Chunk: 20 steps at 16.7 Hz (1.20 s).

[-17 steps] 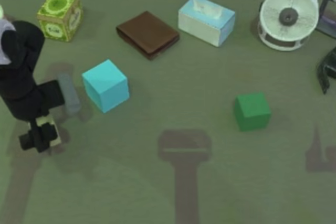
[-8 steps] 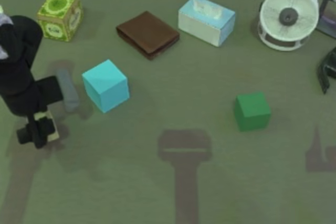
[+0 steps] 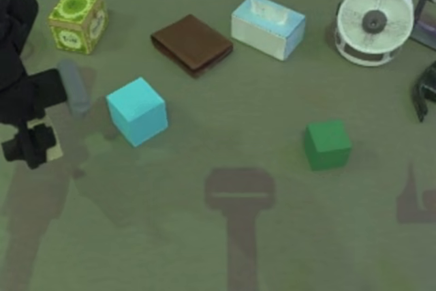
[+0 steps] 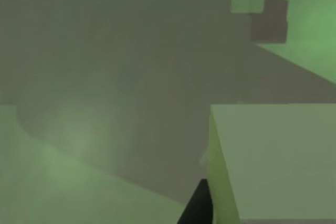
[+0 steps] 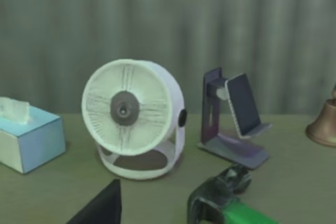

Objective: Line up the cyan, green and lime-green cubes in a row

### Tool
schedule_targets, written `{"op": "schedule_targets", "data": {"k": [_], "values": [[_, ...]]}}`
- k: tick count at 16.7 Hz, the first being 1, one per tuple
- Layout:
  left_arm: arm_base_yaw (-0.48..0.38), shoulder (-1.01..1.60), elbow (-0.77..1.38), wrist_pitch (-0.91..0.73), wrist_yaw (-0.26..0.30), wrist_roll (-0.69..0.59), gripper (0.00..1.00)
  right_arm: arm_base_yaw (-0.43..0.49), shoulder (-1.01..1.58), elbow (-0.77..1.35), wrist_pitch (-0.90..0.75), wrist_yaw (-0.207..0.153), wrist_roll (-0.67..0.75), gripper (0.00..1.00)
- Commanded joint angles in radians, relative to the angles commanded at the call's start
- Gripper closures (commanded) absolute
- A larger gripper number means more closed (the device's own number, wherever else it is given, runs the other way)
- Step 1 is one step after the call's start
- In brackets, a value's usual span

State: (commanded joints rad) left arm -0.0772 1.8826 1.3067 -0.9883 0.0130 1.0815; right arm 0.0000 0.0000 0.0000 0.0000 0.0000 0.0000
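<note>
Now left hand [image 3: 28,149] pinching lime-green cube [image 4: 273,161] at tabletop's far left edge; vs. 1 s ago it's carried up and leftward. Cube looks light, rigid, matte: grip opposite flat faces. Cyan cube [image 3: 137,111] left-centre, green cube [image 3: 327,144] right-centre, both unmoved. Right hand [image 3: 426,93] parked at right edge, can't tell its fingers.

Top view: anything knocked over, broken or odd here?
Nothing spilled or broken. Only the small pale lime-green cube sits in the left gripper at the table's left edge, apart from the bright cyan cube and dark green cube. Right arm parked at right.
</note>
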Motion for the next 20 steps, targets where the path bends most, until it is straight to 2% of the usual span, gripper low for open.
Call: {"op": "schedule_targets", "data": {"k": [4,6,9,16,18,20], "values": [[-0.019,0.016,0.011,-0.005,-0.001,-0.004,1.0,0.0,0.0,0.0,0.0,0.0,0.0,0.0],[-0.074,0.059,0.068,-0.035,-0.001,-0.03,1.0,0.0,0.0,0.0,0.0,0.0,0.0,0.0],[-0.224,0.165,0.231,-0.11,-0.002,-0.101,1.0,0.0,0.0,0.0,0.0,0.0,0.0,0.0],[-0.699,0.444,0.748,-0.318,0.0,-0.327,1.0,0.0,0.0,0.0,0.0,0.0,0.0,0.0],[-0.79,0.492,0.838,-0.355,-0.002,-0.38,1.0,0.0,0.0,0.0,0.0,0.0,0.0,0.0],[-0.839,0.516,0.887,-0.374,-0.005,-0.413,1.0,0.0,0.0,0.0,0.0,0.0,0.0,0.0]]}}
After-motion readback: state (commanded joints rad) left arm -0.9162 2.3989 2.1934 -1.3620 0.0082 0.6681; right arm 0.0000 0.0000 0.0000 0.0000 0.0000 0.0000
